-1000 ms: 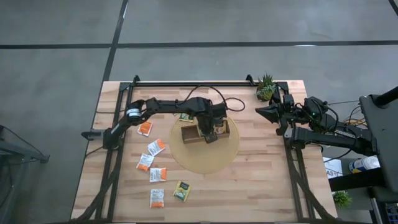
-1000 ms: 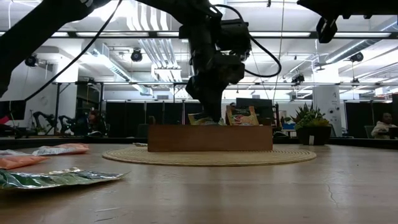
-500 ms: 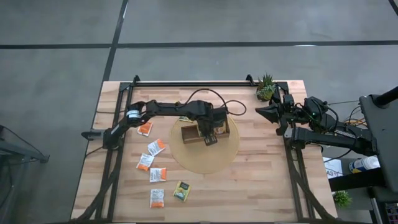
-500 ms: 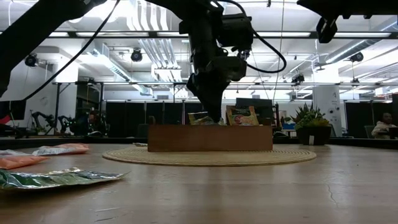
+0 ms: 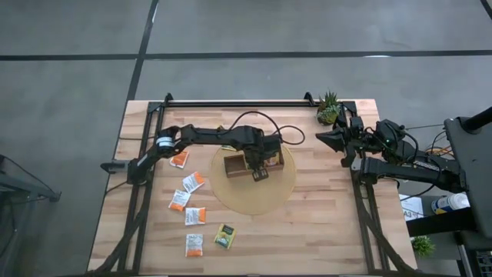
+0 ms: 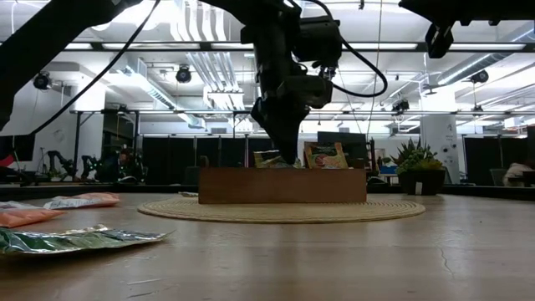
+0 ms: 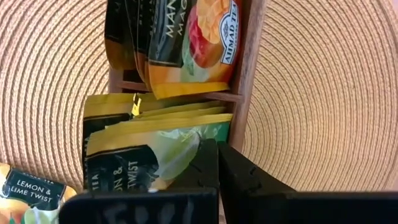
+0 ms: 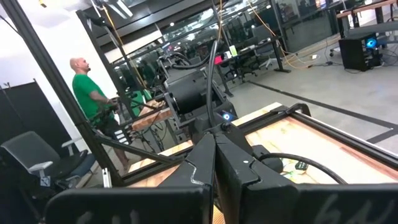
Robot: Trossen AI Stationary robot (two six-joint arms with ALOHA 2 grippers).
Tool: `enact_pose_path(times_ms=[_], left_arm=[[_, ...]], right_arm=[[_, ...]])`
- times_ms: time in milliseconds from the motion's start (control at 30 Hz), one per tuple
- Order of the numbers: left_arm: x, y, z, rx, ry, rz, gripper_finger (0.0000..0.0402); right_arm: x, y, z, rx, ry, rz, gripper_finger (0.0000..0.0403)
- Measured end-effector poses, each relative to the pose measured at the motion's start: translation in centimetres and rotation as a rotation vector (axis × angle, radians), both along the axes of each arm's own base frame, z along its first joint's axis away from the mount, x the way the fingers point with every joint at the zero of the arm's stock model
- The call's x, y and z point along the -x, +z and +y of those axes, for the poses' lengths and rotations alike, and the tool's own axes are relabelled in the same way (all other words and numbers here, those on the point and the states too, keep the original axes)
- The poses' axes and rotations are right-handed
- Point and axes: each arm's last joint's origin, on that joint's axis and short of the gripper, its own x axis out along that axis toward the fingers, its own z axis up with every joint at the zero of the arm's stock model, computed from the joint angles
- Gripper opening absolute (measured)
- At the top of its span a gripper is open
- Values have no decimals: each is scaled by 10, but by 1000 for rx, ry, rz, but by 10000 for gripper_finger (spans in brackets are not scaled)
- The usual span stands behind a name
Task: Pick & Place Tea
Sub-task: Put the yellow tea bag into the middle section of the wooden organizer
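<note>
from above, the left gripper (image 5: 259, 174) hangs over the brown wooden three-compartment tray (image 5: 233, 166) on the round woven mat (image 5: 254, 198); seven small square tea sachets (image 5: 194, 215) lie loose on the table (image 5: 323, 223). the right gripper (image 5: 321, 137) waits near the potted plant (image 5: 328, 108).

the low view shows sachets standing upright in the tray.

at the left wrist, fingers (image 7: 205, 163) pressed together touch yellow-green sachets (image 7: 155, 140) in one compartment; orange ones fill the next.

the right wrist view shows fingers together, holding nothing.

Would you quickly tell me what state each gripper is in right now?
Left gripper: shut, over the wooden tray, holding nothing visible.
Right gripper: shut, empty, waiting at the table's right edge.
</note>
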Motion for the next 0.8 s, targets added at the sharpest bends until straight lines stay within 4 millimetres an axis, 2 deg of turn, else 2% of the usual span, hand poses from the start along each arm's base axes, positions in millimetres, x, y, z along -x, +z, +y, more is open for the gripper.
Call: enact_pose_path(times_ms=[333, 800], left_arm=[[1, -1, -4, 12, -14, 12, 0], [-5, -19, -2, -16, -22, 44, 0]], right_arm=[[0, 0, 0, -1, -17, -1, 8], [0, 0, -1, 2, -19, 1, 8]])
